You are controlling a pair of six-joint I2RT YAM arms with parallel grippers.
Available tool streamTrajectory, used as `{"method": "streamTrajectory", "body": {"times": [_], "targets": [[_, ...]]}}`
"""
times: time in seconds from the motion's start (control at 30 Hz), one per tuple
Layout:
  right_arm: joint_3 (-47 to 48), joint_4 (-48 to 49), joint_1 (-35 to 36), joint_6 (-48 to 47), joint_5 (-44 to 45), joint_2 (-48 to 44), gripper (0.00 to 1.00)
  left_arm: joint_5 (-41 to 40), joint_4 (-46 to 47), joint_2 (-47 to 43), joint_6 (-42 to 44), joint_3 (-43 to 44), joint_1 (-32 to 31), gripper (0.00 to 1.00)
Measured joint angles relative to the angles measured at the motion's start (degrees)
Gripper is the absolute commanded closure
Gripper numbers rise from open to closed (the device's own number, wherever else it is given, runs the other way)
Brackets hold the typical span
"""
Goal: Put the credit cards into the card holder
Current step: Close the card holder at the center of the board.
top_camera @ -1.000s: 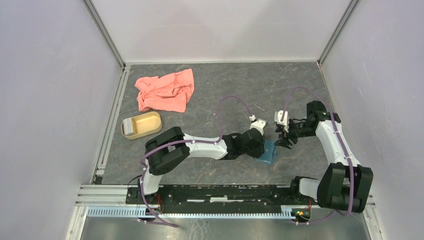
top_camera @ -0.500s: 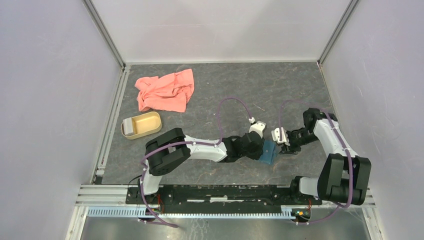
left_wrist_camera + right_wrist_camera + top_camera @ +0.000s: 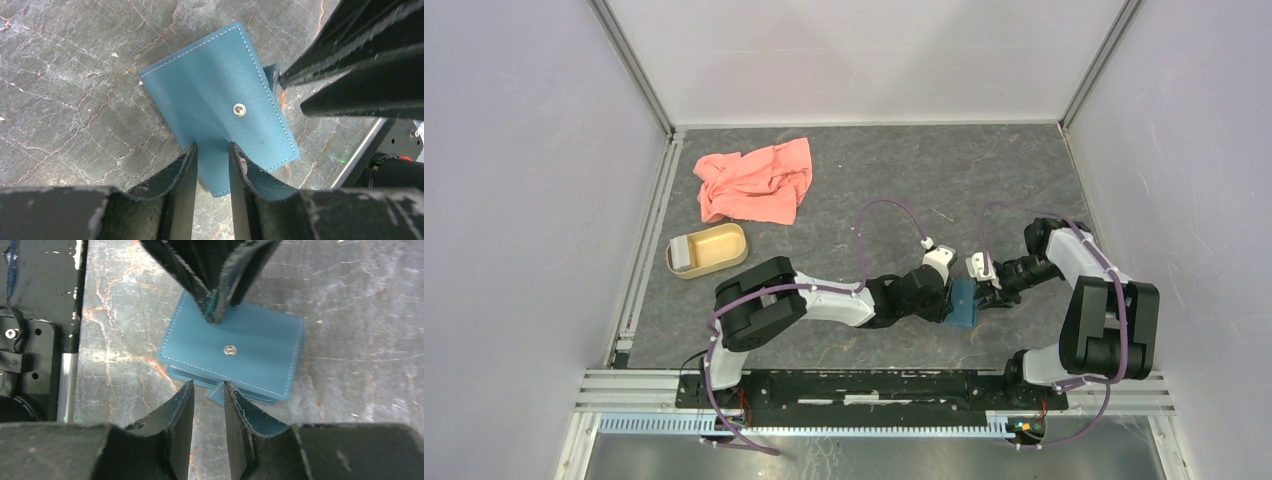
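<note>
Two jaws facing, card holder between them, edges straddled

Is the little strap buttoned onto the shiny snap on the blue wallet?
No, the snap stud on the card holder sits bare, and the tab pokes out past its edge.
</note>
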Motion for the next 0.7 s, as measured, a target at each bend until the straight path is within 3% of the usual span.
{"method": "streamTrajectory", "body": {"times": [0.17,0.3,0.47,0.57,0.7], "targets": [[3.96,0.07,-0.09,5.68,-0.37,-0.09,0.68,0.44,1.97,0.0,-1.03,-0.94,0.0,0.65],[4.81,2.01,-1.36,15.91,-1.86,-3.04,0.59,0.79,3.98,0.39,-5.22,-1.57,0.0,0.66],[1.62,14.97,-3.34,40.52,-1.77,-15.67,0.34,-0.07,6.78,1.51,-10.4,-1.81,-0.42,0.65],[-0.92,21.77,-3.76,55.21,-0.5,-21.24,0.33,-1.42,7.54,1.88,-11.61,-1.79,-1.38,0.64],[-2.82,27.17,-3.91,68.74,1.31,-20.09,0.33,-1.86,8.33,2.73,-11.8,-1.57,-2.12,0.63]]}}
